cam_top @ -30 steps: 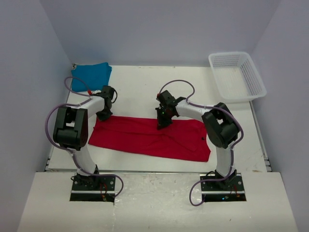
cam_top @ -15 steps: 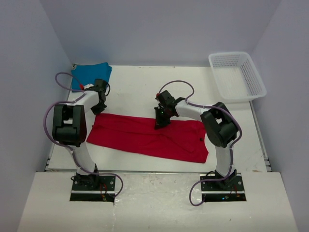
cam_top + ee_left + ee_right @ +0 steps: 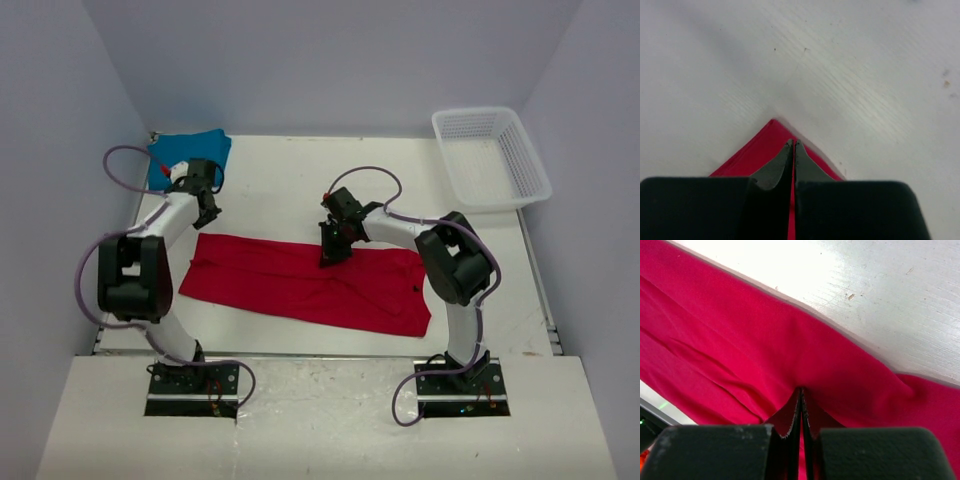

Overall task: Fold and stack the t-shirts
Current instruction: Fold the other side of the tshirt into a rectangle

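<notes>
**Top view:** The red t-shirt (image 3: 300, 285) lies spread in a long band across the near half of the white table (image 3: 300, 180), between the two arms. The left gripper (image 3: 210, 220) hovers near the shirt's far left corner. The right gripper (image 3: 329, 258) is down on the far edge near the middle. The teal-blue t-shirt (image 3: 185, 155) rests folded in the table's far left corner, well apart from the red one. A white mesh basket (image 3: 530, 160) stands at the far right.

**Left wrist:** The left gripper (image 3: 792, 144) is clenched, fingertips meeting over the pointed corner of the red t-shirt (image 3: 760, 150). It hovers empty near that corner, whose tip lies on the bare table (image 3: 865, 75).

**Right wrist:** The right gripper (image 3: 801, 389) is clamped on the red t-shirt (image 3: 740, 330). The cloth puckers into creases at the fingertips, close to the shirt's edge, with table (image 3: 890, 290) beyond.
</notes>
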### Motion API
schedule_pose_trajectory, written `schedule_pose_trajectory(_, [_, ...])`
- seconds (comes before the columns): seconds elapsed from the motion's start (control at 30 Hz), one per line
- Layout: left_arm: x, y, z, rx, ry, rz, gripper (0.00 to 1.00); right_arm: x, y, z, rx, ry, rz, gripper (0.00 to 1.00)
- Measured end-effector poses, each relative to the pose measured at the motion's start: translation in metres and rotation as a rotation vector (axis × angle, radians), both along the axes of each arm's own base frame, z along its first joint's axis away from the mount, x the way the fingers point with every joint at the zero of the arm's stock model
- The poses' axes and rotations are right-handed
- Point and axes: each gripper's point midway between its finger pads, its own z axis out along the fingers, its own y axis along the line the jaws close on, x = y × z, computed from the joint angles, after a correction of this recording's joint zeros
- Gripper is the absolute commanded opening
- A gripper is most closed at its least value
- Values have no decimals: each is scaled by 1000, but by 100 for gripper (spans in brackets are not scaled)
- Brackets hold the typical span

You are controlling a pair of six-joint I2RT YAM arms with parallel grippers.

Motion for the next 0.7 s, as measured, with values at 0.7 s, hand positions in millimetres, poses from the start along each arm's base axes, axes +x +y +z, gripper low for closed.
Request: schedule_pose_trajectory(0.7, [-48,-13,-22,-62,67,-79,0,-6,-37,124,-30,-295,-47,0])
